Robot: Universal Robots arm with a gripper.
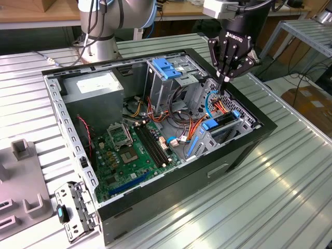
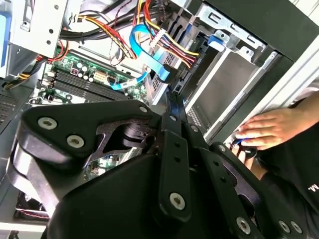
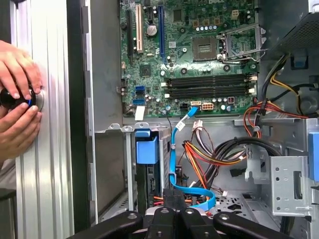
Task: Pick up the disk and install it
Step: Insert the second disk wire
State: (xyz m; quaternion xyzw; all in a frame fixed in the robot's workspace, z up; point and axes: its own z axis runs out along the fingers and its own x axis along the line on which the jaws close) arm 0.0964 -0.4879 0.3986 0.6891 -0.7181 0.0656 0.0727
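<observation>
**Gripper closed above the drive cage, disk seemingly seated in its bay**

Gripper (image 1: 224,86) hangs over the end of the open computer case (image 1: 171,194) at the exterior view's right. Its fingers taper down to a single tip with the jaws pressed together and nothing pinched between them. That tip sits just above the loop of blue flat cable (image 1: 209,101) and the bundle of orange and yellow wires. In both wrist views the closed fingers (image 2: 172,99) (image 3: 174,198) point at the same blue cable (image 3: 174,154).

Just below the tip, in the metal drive cage (image 1: 205,145), lies a dark slab with blue plastic at both ends. This looks like the disk (image 1: 224,120), edge-on in its bay, though too little of it shows to be sure. The gripper does not touch it.

The motherboard (image 1: 129,150) lies at the middle of the case floor, and the grey power-supply box (image 1: 96,85) is in the far corner. A person's hands (image 3: 17,99) rest on the ribbed metal table (image 3: 50,174) beside the case, around a small black knob.
</observation>
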